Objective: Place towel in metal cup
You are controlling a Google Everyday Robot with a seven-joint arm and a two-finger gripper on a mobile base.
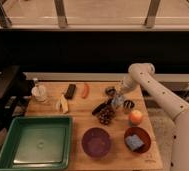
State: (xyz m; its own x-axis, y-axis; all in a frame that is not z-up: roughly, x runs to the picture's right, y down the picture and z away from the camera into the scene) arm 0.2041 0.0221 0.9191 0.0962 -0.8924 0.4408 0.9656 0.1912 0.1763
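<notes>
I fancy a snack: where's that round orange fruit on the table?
In the camera view the orange fruit sits on the right side of the table, just behind the brown bowl. The end effector is just left of it and farther back.

Gripper (pixel 119 100) above seemingly matt wooden table (pixel 80 114).
</notes>
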